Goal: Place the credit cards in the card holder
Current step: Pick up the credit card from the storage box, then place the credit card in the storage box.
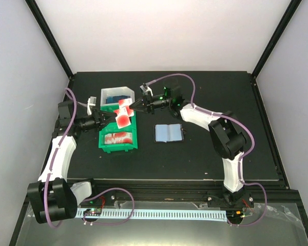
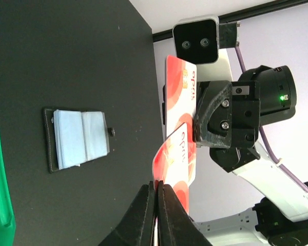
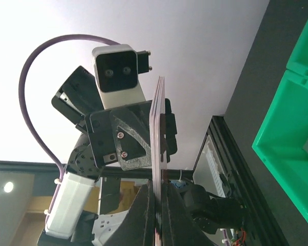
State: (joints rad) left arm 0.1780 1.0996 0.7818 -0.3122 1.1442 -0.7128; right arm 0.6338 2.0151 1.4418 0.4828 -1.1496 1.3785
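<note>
Top external: L jaws pinch card point(image 1: 122, 121), R jaws pinch 2nd card point(image 1: 125, 106), over green tray point(image 1: 118, 145) (card holder point(image 1: 168, 132) open).

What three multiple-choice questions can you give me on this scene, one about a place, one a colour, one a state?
1. Where is the card holder? A on the table, right of the green tray; B inside that tray; C held in fingers.
2. What colour is its inside? A red; B light blue; C green.
3. The left fingers are: A wide open; B shut on a card; C out of view.
Answers: 1 A, it lies flat beside the tray; 2 B, its open pockets show blue; 3 B, they pinch a red-and-white card.
</note>
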